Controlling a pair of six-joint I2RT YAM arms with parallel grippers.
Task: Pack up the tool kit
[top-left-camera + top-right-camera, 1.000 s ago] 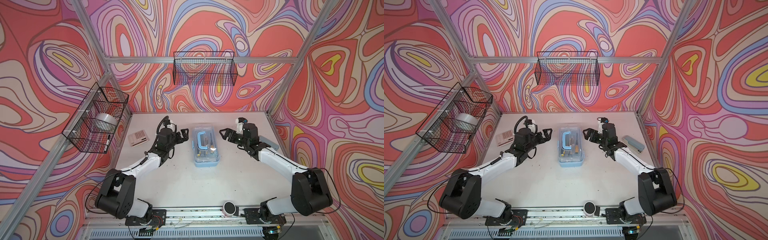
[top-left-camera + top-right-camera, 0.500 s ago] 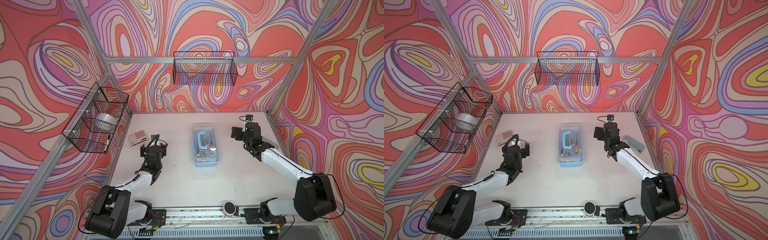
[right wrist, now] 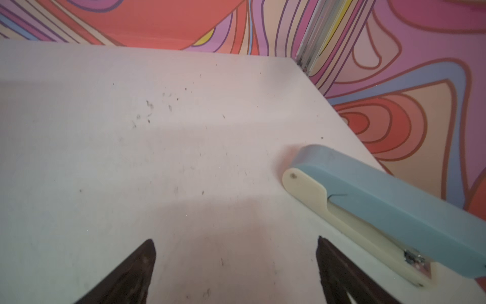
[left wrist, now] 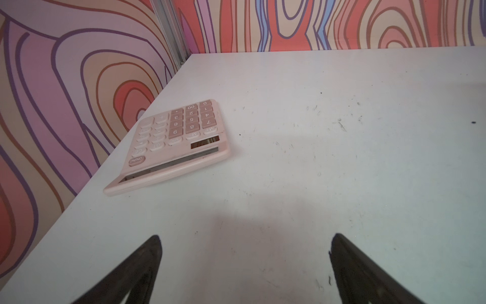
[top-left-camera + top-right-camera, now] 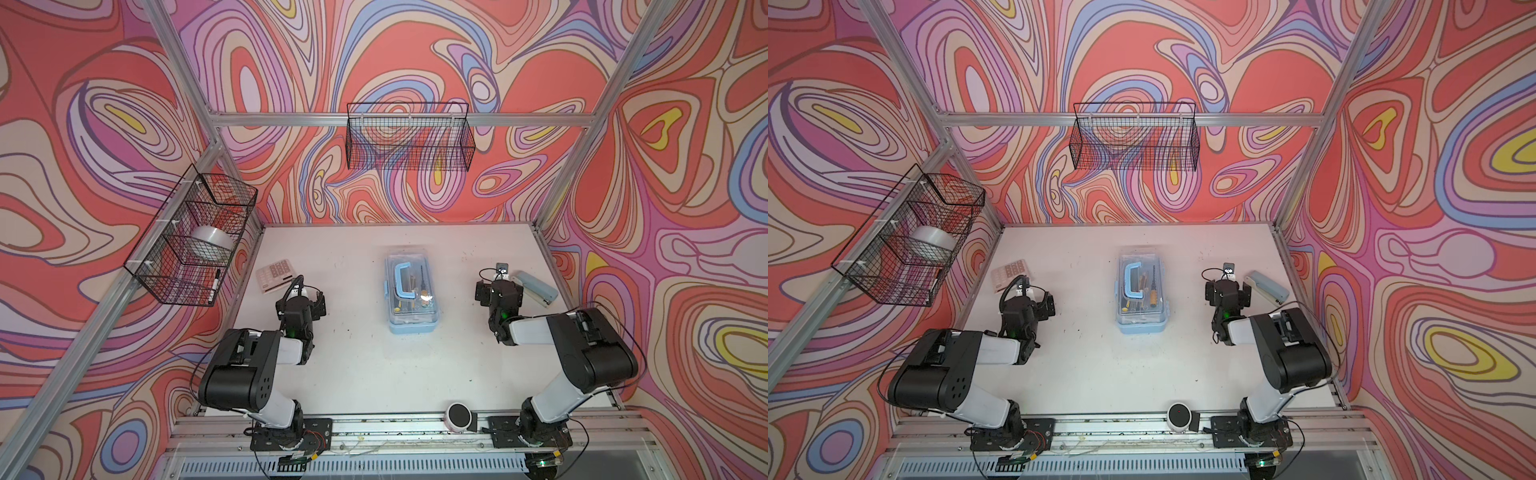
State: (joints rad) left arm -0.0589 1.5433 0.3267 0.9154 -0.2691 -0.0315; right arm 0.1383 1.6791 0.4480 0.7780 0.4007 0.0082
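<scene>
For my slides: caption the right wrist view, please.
Right gripper, jaws open and empty, hovers over the white table beside the blue stapler.

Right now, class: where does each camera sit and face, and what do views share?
Top views: overhead, looking down on white table, light-blue clear-lidded plastic case; both arms show.
Left wrist: low, facing pinkish-white calculator; open left gripper shows.
Right wrist: low, facing grey-blue stapler; open right gripper shows.
Shared with top views: table, calculator, stapler.

Both arms folded tight near their bases. In both top views the left pincer (image 5: 302, 297) is at 9 o'clock and the right pincer (image 5: 498, 287) at 3 o'clock, each pointing toward 12. Both are spread wide with nothing gripped, and the wrist views show dark fingertips (image 4: 147, 259) well apart.
</scene>
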